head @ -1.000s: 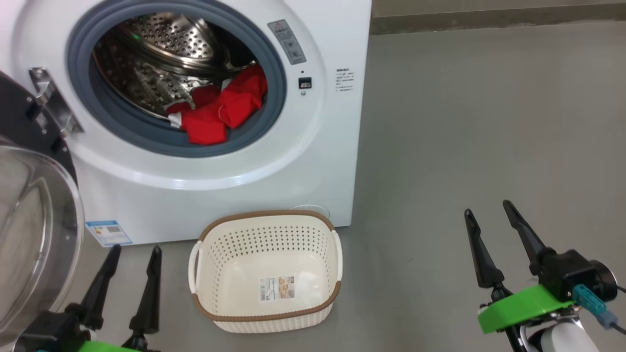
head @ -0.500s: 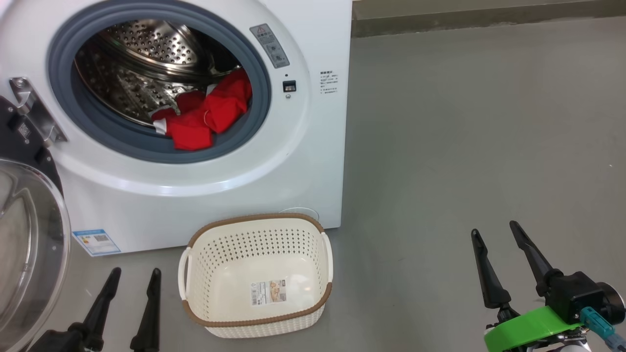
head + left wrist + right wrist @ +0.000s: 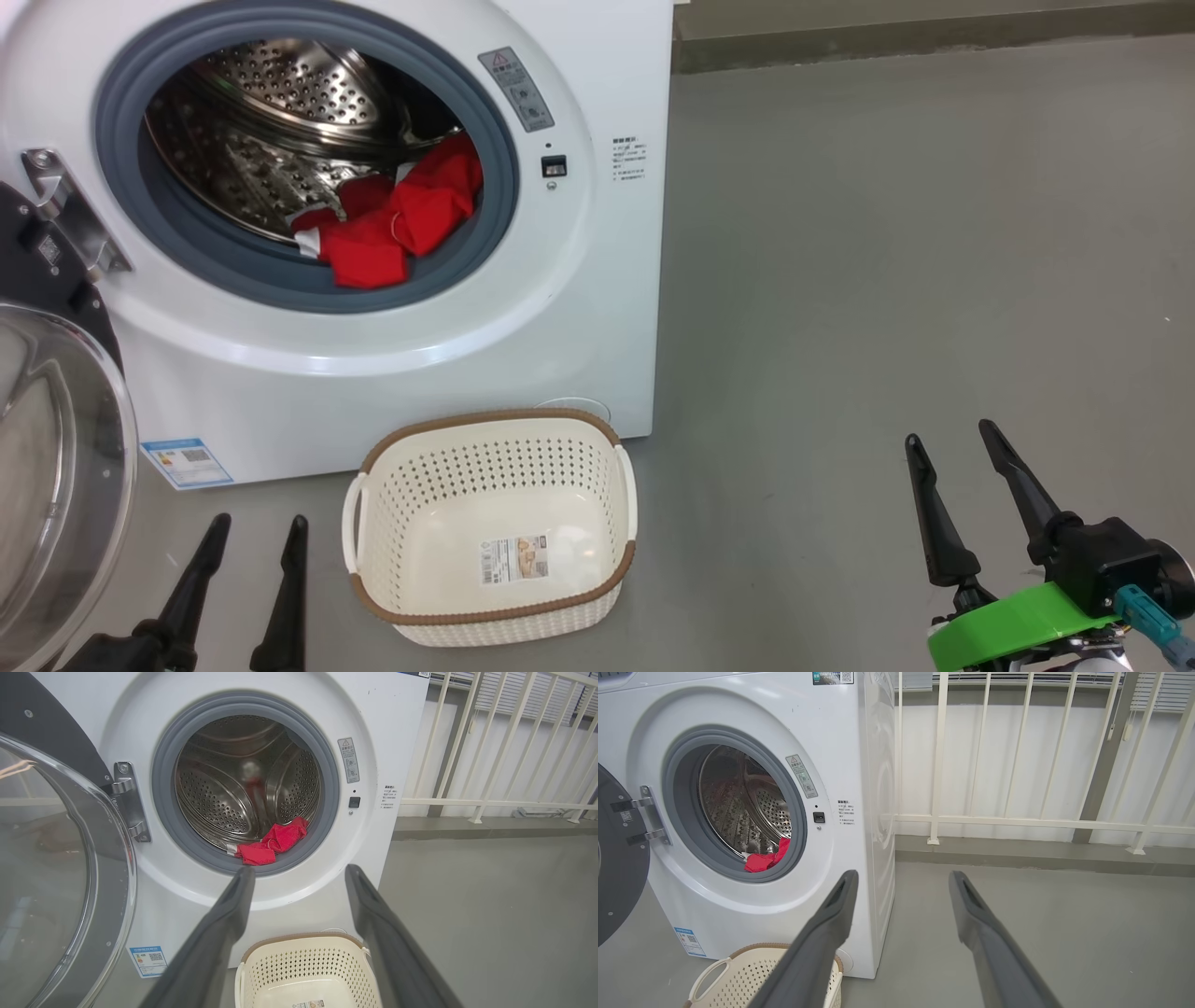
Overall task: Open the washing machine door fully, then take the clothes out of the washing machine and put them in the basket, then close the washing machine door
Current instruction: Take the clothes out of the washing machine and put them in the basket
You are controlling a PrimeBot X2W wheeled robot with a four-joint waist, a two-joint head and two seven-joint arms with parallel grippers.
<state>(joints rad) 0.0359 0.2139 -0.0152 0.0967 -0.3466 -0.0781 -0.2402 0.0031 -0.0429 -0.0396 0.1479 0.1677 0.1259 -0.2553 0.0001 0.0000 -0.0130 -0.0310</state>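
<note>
Step in hand: taking out the clothes (image 3: 392, 229). The left hand (image 3: 260, 523) and right hand (image 3: 948, 434) are both released, fingers spread, grasping nothing.

The washing machine door (image 3: 56, 467), glossy with a bulging clear bowl, stands open to the left of the left hand. The perforated cream basket (image 3: 495, 611) lies just to that hand's right.

The soft red fabric lies ahead of and above the left hand, at the front lip of the steel drum (image 3: 280, 112).

Recommended: enter squarely through the grey rubber ring (image 3: 495, 187) and pinch a thick fold, clear of the perforated metal.
</note>
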